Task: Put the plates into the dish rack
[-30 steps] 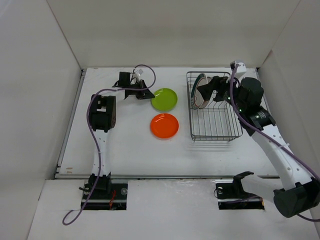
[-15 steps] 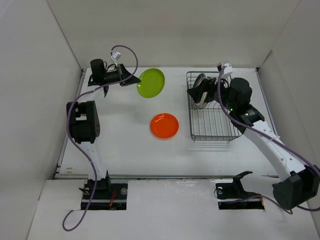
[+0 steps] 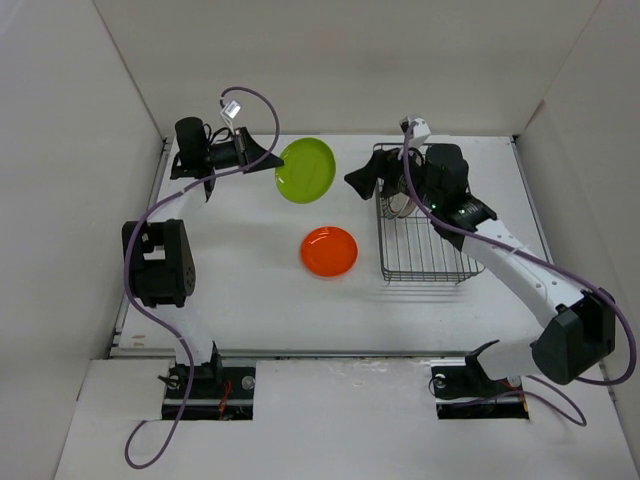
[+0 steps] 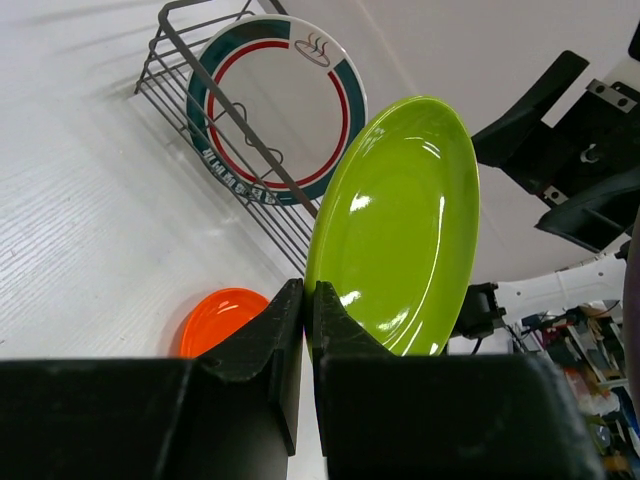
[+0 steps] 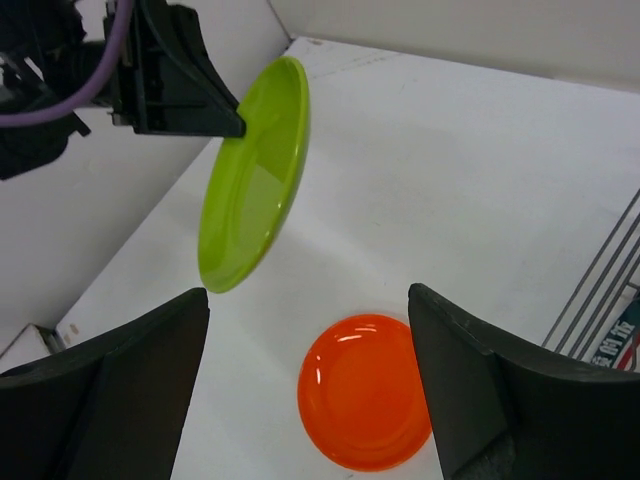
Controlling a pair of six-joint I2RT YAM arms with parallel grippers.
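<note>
Handing over judged next: lime green plate [image 4: 400, 230] rim-pinched by left gripper [image 4: 308, 300]; right gripper [image 5: 308, 298] wide, empty; free rim to be centred.

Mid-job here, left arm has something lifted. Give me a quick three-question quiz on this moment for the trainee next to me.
1. True or false: the left gripper holds the lime green plate by its rim, off the table.
2. Which of these stands in the dish rack? A) the orange plate B) the teal-rimmed plate C) the lime green plate
3. Fill in: the right gripper has its jaws ___, with nothing between them.

Key: 1 true; 2 B; 3 open.
</note>
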